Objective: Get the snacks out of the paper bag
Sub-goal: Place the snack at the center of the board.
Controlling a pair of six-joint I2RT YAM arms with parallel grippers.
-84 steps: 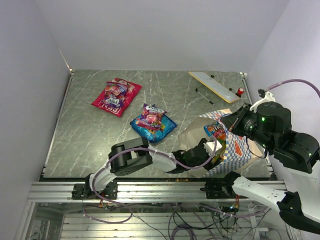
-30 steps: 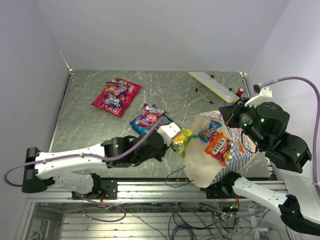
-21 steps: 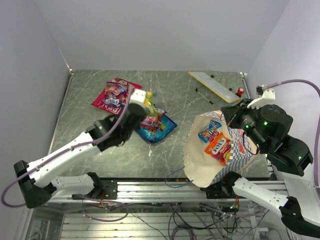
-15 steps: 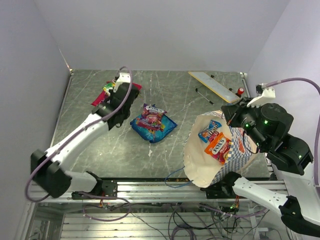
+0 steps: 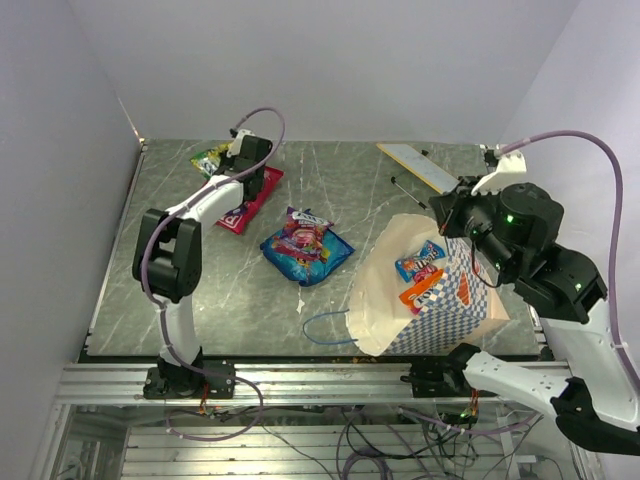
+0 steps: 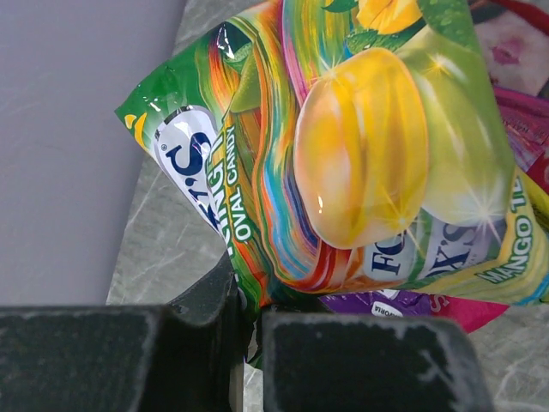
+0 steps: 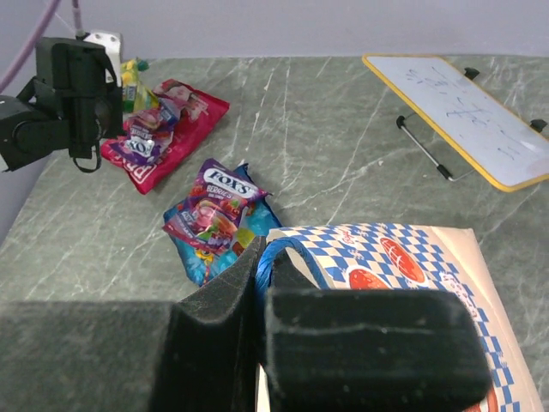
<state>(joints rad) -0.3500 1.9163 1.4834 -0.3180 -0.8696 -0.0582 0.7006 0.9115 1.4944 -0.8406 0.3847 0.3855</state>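
Note:
My left gripper (image 5: 229,158) is at the far left corner of the table, shut on the lower edge of a yellow-green snack packet (image 6: 360,146), which shows in the top view (image 5: 209,158) too. Just beside it lies a red-pink packet (image 5: 236,196). A larger blue packet (image 5: 305,258) lies mid-table with a small pink-purple packet (image 5: 303,232) on it. The checkered paper bag (image 5: 455,310) stands tipped at the right, mouth toward the left. Two packets (image 5: 420,263) show inside it. My right gripper (image 7: 262,283) is shut on the bag's blue string handle (image 7: 287,249).
A white board with a yellow rim (image 5: 425,170) and a small red cap (image 5: 481,182) lie at the back right. The bag's other blue handle (image 5: 325,325) trails on the table near the front edge. Grey walls close the left and back sides.
My left arm has swung from beside the bag's mouth to the far left corner, carrying the yellow-green packet. The bag has tipped and shifted a little leftward in my right gripper.

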